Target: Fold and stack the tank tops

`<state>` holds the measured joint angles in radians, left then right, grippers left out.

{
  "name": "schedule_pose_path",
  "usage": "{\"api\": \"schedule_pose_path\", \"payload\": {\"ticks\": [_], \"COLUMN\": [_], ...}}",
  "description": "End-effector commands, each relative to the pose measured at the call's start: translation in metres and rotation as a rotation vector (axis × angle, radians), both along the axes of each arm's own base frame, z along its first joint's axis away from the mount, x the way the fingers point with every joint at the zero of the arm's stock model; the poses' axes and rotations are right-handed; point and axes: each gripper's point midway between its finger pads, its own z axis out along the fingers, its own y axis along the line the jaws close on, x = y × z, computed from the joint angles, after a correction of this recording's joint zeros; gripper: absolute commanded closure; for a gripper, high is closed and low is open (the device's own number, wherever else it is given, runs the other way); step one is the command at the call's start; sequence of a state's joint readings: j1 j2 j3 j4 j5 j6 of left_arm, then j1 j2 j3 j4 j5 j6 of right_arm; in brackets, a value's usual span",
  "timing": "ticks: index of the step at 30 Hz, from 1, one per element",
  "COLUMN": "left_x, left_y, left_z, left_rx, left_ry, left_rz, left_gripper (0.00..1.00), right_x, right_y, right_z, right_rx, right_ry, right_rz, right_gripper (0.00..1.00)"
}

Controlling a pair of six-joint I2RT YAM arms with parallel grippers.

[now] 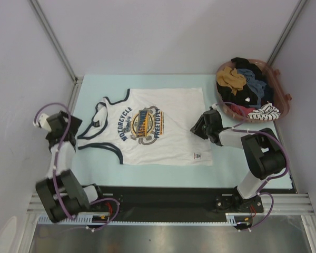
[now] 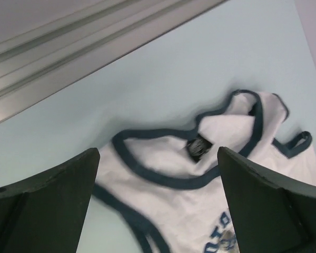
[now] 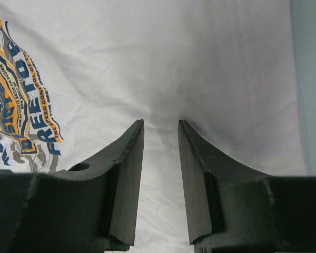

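Note:
A white tank top (image 1: 174, 113) with dark navy trim and a printed logo lies spread flat on the pale blue table, straps to the left and hem to the right. My left gripper (image 1: 78, 129) hovers at the strap end. In the left wrist view it (image 2: 158, 158) stands wide open over the trimmed neckline (image 2: 163, 176), with nothing between its fingers. My right gripper (image 1: 197, 126) sits low over the hem end. Its fingers (image 3: 160, 124) are parted by a narrow gap over the white cloth (image 3: 174, 52), gripping nothing.
A brownish basket (image 1: 287, 100) at the back right holds a jumble of black, mustard, red, striped and grey-blue clothes (image 1: 251, 79). Grey walls and metal frame rails (image 2: 68, 47) border the table at the left and back.

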<state>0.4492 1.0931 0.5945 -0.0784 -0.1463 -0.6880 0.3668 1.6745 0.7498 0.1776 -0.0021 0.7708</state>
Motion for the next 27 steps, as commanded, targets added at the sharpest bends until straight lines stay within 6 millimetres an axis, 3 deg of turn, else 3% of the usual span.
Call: {"api": "schedule_pose_path", "payload": {"ticks": [1,2,4,5,6,7,8,10,11,12,14,17,18,27], "left_x": [0.077,0.093,0.119,0.128,0.136,0.151,0.159,0.177,0.184,0.191,0.2,0.216,0.226,0.25], "left_y": [-0.023,-0.031,-0.036,-0.04,-0.045,-0.049,-0.051,-0.056,-0.056,-0.057,-0.059,-0.064,-0.065,-0.072], "left_z": [0.038,0.018,0.027,0.013,0.01,0.02,0.008,0.01,-0.001,0.0,-0.008,-0.005,0.004,-0.008], "left_rx": [-0.065,-0.138,-0.213,-0.258,-0.294,-0.314,-0.338,-0.35,-0.364,-0.382,-0.398,-0.421,-0.408,-0.428], "left_ry": [-0.057,-0.017,-0.079,-0.076,-0.095,-0.149,-0.127,-0.126,-0.108,-0.12,-0.137,-0.193,-0.221,-0.196], "left_rz": [-0.186,-0.23,-0.239,-0.241,-0.248,-0.242,-0.235,-0.213,-0.195,-0.18,-0.162,-0.174,-0.201,-0.23], "left_gripper": [0.0,0.02,0.03,0.03,0.04,0.04,0.04,0.05,0.05,0.05,0.06,0.07,0.11,0.13], "right_x": [-0.018,-0.016,-0.017,-0.016,-0.016,-0.017,-0.016,-0.016,-0.017,-0.015,-0.016,-0.015,-0.017,-0.016], "right_y": [-0.017,-0.017,-0.016,-0.017,-0.017,-0.017,-0.017,-0.018,-0.018,-0.019,-0.02,-0.021,-0.017,-0.014], "right_z": [-0.02,-0.019,-0.019,-0.018,-0.017,-0.018,-0.017,-0.016,-0.017,-0.014,-0.015,-0.014,-0.014,-0.015], "right_rx": [-0.057,-0.053,-0.049,-0.049,-0.046,-0.044,-0.04,-0.038,-0.036,-0.033,-0.032,-0.031,-0.012,0.005], "right_ry": [0.074,0.07,0.07,0.067,0.065,0.065,0.062,0.059,0.062,0.052,0.053,0.049,0.053,0.056], "right_rz": [-0.021,-0.022,-0.021,-0.022,-0.023,-0.023,-0.023,-0.025,-0.027,-0.031,-0.034,-0.035,-0.017,-0.008], "right_gripper": [0.62,0.62,0.62,0.62,0.62,0.62,0.62,0.62,0.62,0.62,0.62,0.62,0.62,0.63]}}
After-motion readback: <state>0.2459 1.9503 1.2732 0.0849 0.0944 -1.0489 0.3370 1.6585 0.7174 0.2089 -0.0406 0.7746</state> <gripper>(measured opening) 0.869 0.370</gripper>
